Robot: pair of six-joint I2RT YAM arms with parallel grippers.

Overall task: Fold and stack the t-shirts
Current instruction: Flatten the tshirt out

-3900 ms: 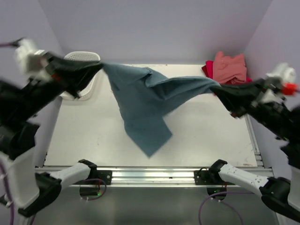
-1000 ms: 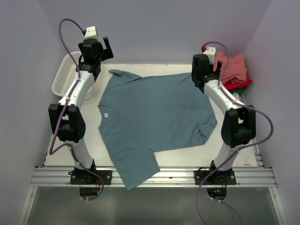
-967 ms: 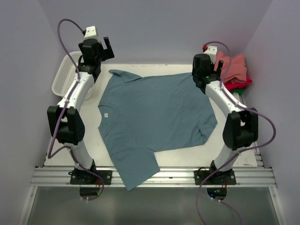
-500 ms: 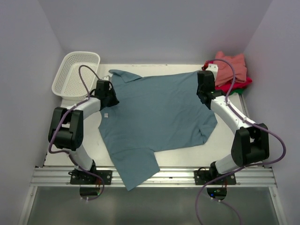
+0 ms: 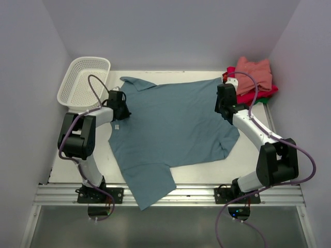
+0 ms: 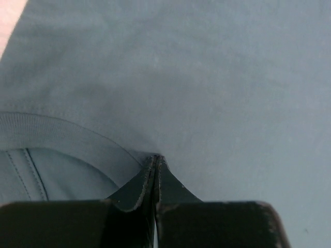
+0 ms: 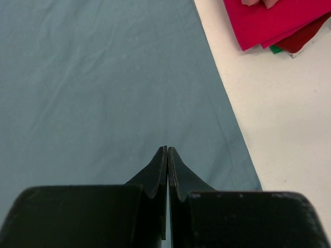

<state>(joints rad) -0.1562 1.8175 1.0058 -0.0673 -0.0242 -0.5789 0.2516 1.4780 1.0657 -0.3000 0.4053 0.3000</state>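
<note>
The large teal-blue t-shirt (image 5: 170,129) lies spread flat on the table, collar toward the left, one sleeve hanging over the front edge. My left gripper (image 5: 120,106) is shut, its tips (image 6: 156,156) touching the shirt (image 6: 207,77) right beside the collar seam. My right gripper (image 5: 225,101) is shut with its tips (image 7: 167,148) low over the shirt (image 7: 103,82) near its right edge. Neither visibly holds cloth. The folded salmon-pink shirt (image 5: 254,74) tops a red one (image 5: 257,95) and a green one (image 5: 267,98) at the back right; the red (image 7: 269,20) and green (image 7: 276,49) also show in the right wrist view.
A white mesh basket (image 5: 66,85) stands at the back left corner, close to my left arm. Bare white table (image 7: 289,119) lies between the shirt's right edge and the folded stack. Purple walls close in on three sides.
The shirt, earlier stretched in the air between both grippers, now lies flat. Both arms have come down from the back edge onto it; in the last half second the right one barely moved.
</note>
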